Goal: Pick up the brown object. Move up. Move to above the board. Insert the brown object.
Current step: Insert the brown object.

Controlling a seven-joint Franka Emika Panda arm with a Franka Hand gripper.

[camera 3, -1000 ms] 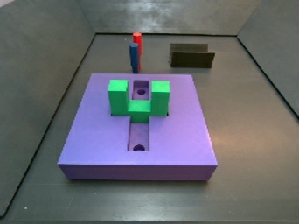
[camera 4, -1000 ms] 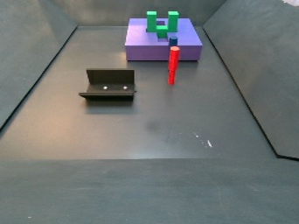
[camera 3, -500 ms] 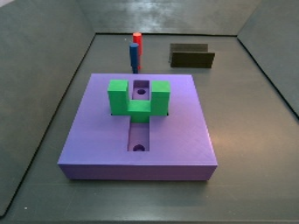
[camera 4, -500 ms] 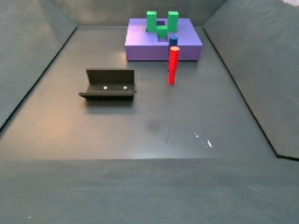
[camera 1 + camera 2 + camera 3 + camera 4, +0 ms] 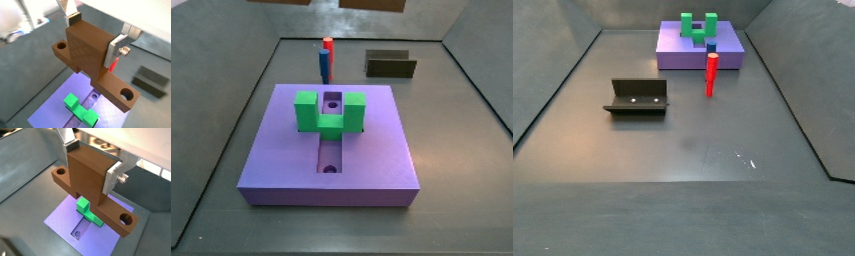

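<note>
Brown object (image 5: 90, 52), clamped by tool (image 5: 97, 35), hides board (image 5: 63, 218) partly.

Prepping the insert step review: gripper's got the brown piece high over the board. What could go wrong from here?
1. The gripper hangs high above the board; in a side view only a sliver of the brown piece shows, so alignment is hard to check.
2. The fingers clamp the piece's block end, with the bar hanging below; it might pivot on contact.
3. The green block flanks the groove; a skewed descent could hit it.
</note>
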